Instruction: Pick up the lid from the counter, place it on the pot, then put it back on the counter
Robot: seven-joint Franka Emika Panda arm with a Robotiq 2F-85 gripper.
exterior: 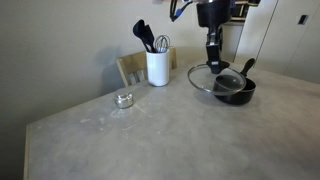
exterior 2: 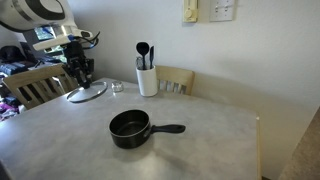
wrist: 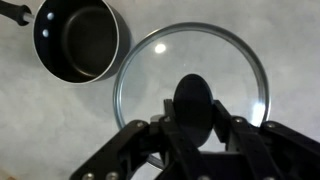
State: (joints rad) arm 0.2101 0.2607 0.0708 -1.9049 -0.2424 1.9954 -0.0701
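My gripper (wrist: pixel 193 125) is shut on the black knob (wrist: pixel 193 100) of the clear glass lid (wrist: pixel 170 55). The metal-rimmed lid (exterior: pixel 203 80) hangs slightly tilted, well above the grey counter (exterior: pixel 150 140), beside the pot (exterior: pixel 236 92). In the wrist view the small black pot (wrist: pixel 78 40) lies uncovered at the upper left, apart from the lid's rim. An exterior view shows the gripper (exterior 2: pixel 82 78) holding the lid (exterior 2: pixel 92 93) at the counter's far left, with the pot (exterior 2: pixel 130 127) and its long handle nearer the middle. The gripper (exterior: pixel 213 62) comes down from above.
A white utensil holder (exterior: pixel 157 67) with black tools stands at the back of the counter, also seen beside the lid (exterior 2: pixel 147 78). A small silver tin (exterior: pixel 124 99) sits near it. Wooden chairs (exterior 2: pixel 178 80) stand behind the counter's edge.
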